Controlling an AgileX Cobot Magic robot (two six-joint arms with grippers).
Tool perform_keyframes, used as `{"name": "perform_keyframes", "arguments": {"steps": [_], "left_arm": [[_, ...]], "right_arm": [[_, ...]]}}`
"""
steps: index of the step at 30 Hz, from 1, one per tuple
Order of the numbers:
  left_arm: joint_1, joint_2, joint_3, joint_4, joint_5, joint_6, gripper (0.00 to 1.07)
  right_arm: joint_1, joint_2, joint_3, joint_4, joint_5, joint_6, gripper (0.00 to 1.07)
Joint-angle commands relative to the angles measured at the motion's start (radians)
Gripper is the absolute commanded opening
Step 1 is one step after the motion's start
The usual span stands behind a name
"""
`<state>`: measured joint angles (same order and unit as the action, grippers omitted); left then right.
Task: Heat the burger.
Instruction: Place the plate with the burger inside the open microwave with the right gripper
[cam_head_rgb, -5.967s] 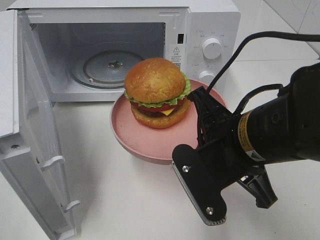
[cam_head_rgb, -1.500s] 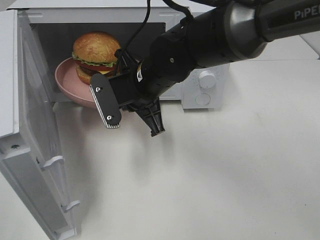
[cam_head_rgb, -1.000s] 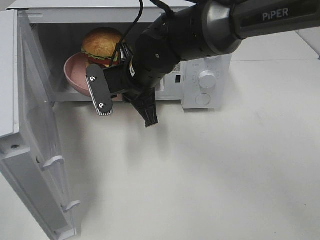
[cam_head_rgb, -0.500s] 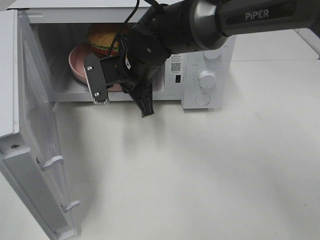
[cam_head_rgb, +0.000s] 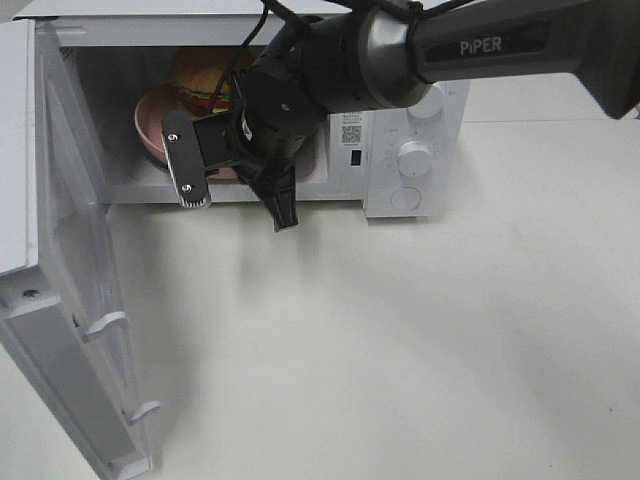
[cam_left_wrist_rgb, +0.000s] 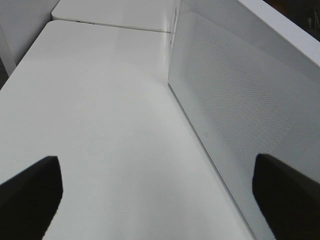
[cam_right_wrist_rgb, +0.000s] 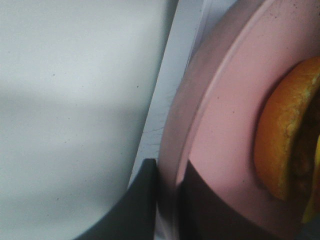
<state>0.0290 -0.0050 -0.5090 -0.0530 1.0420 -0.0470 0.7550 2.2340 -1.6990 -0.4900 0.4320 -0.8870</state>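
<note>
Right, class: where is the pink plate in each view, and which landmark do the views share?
Exterior high: pink plate inside the open microwave, upper left, partly hidden by the arm.
Left wrist: not in it.
Right wrist: fills the right side, rim pinched by the right gripper.
Shared landmark: the white table.

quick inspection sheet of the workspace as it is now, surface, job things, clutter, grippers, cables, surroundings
surface: white table, bare where it shows
job's things: burger on the pink plate, inside the microwave, door open; whether the plate is set down, cannot tell
clutter: nothing seen
grippers: right gripper shut on the plate's rim; left gripper open, empty, over the table
cables: black cable loops over the right arm, above the microwave
surroundings: nothing seen beyond the table
</note>
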Motion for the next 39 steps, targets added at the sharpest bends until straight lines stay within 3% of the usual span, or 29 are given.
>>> {"name": "perform_keyframes", "arguments": {"steps": [1,18,28,33,38,39], "left_arm": [[-0.002,-0.019,0.004,-0.002,-0.008,0.001,0.98],[-0.002,-0.019,0.004,-0.002,-0.008,0.001,0.98],[-0.002,-0.019,0.004,-0.002,-0.008,0.001,0.98],[-0.002,-0.019,0.004,-0.002,-0.008,0.001,0.98],[-0.002,-0.019,0.004,-0.002,-0.008,0.001,0.98],[-0.002,-0.019,0.004,-0.002,-0.008,0.001,0.98]], "right_arm": [[0.000,0.003,-0.041,-0.032,-0.053,0.009,0.00],[-0.024,0.062,-0.126,-0.033,-0.061,0.008,0.00],[-0.035,0.094,-0.139,-0.026,-0.061,0.009,0.05],[-0.035,0.094,-0.139,-0.026,-0.065,0.009,0.15],[-0.035,0.094,-0.139,-0.021,-0.063,0.009,0.37],[-0.035,0.094,-0.139,-0.021,-0.063,0.009,0.37]]}}
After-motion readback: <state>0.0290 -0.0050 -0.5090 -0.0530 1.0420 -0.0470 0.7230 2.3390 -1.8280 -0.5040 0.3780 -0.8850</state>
